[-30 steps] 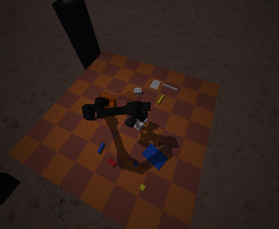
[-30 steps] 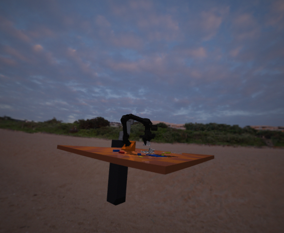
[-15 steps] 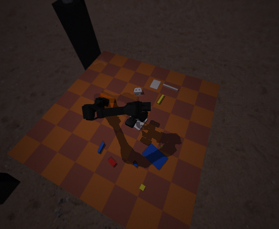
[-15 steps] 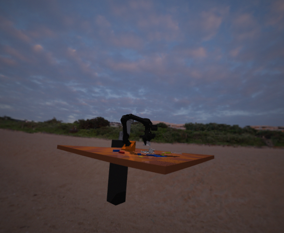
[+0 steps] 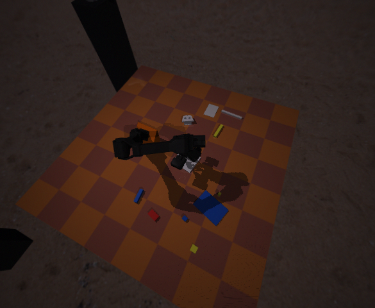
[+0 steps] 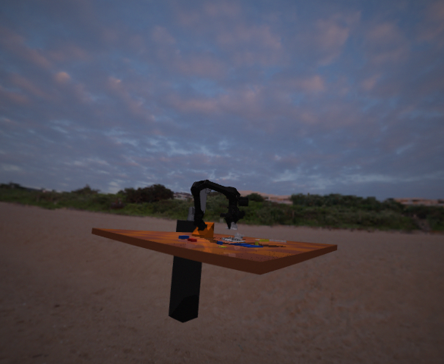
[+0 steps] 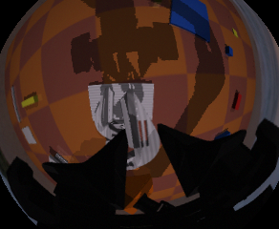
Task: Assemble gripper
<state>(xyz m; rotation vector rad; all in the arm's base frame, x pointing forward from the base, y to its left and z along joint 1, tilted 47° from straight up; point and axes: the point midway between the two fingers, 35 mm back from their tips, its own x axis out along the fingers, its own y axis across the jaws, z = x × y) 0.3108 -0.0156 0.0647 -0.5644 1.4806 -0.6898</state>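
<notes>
The pale gripper base point(image 5: 190, 168) point(image 7: 147, 95) lies on the table under my hand. My gripper point(image 7: 141, 130) point(image 5: 186, 159) is shut on a long grey jaw point(image 7: 131, 119) point(image 6: 234, 226), which it holds over the base. Another grey jaw point(image 7: 109, 105) appears at the base's left side in the wrist view. The black fingers hide part of the held jaw, and I cannot tell whether it touches a pin or whether teeth mesh. The housing plate point(image 5: 187, 119), white with two holes, lies apart toward the back; the left finger partly hides it in the wrist view.
A blue plate point(image 5: 213, 210) point(image 7: 187, 16) lies in front of the base. A blue bar point(image 5: 138, 196), red block point(image 5: 153, 215) and yellow piece point(image 5: 193, 248) lie around it. A white tile point(image 5: 211, 110), white rod point(image 5: 232, 114) and yellow bar point(image 5: 218, 131) lie behind. An orange bracket point(image 5: 142, 127) stands beneath the arm.
</notes>
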